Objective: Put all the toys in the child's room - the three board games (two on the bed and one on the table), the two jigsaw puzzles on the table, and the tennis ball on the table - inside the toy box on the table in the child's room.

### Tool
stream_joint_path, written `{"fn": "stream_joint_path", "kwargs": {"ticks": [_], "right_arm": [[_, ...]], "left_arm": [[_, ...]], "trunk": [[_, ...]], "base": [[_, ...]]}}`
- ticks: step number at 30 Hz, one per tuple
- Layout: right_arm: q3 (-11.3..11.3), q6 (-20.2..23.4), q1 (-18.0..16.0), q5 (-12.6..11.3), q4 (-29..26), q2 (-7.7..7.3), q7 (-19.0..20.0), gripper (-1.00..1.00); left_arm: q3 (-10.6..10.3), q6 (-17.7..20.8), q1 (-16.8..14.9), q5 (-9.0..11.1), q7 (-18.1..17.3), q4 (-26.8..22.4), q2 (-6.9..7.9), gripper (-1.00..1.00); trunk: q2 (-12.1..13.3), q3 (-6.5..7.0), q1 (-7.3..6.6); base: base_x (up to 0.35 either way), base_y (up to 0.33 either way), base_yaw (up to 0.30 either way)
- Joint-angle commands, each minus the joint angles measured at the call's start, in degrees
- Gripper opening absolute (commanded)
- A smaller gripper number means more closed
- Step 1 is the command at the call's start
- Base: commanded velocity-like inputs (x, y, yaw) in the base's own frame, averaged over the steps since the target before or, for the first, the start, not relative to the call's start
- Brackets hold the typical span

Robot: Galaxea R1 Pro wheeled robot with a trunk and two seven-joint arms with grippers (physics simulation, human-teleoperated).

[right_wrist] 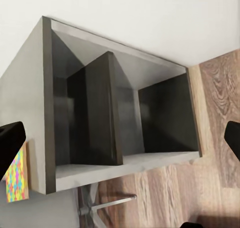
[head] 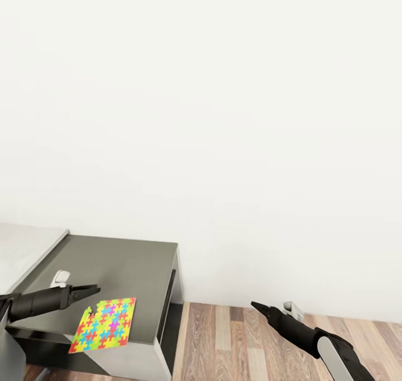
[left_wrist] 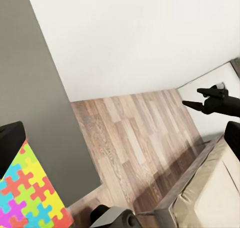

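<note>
One jigsaw puzzle (head: pixel 105 325) of bright interlocking pieces lies flat on the dark grey cabinet (head: pixel 128 264) at the table's end, with one corner past the front edge. My left gripper (head: pixel 96 289) hovers just above the puzzle's far corner. It is open, and the puzzle (left_wrist: pixel 27 198) sits beside one finger (left_wrist: pixel 10 138), not between the two. My right gripper (head: pixel 254 305) hangs open and empty over the wood floor, right of the cabinet. The table's pale grey top (head: pixel 25 250) shows at far left. The toy box, board games and tennis ball are out of view.
A blank white wall fills the space ahead. The cabinet's open side (right_wrist: pixel 125 118) has two dark empty compartments. Wood plank floor (head: pixel 234 336) runs to the right. A beige mattress corner of the bed (left_wrist: pixel 217 188) with its grey frame lies behind.
</note>
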Motion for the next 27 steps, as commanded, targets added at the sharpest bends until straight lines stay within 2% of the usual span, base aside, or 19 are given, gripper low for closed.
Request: {"fn": "stream_joint_path", "kwargs": {"ticks": [1, 15, 27], "right_arm": [[-0.11, 0.43, -0.05, -0.22, -0.02, 0.01, 0.07, 1.0], [-0.11, 0.1, -0.05, -0.18, 0.01, 1.02, 0.79, 1.0], [-0.09, 0.08, -0.08, 0.18, -0.01, 1.22, 1.29, 1.0]], "left_arm": [[0.25, 0.6, -0.06, -0.59, -0.46, -0.06, -0.04, 1.0], [0.23, 0.59, -0.06, -0.64, -0.46, -0.07, -0.04, 1.0], [0.23, 0.57, -0.06, -0.66, -0.46, -0.09, -0.04, 1.0]], "trunk": [[-0.12, -0.06, 0.03], [-0.12, 0.91, 0.03], [-0.12, 1.88, 0.03]], "base": [[-0.025, 0.024, -0.161], [-0.039, 0.163, -0.19], [-0.073, 0.113, -0.183]]}}
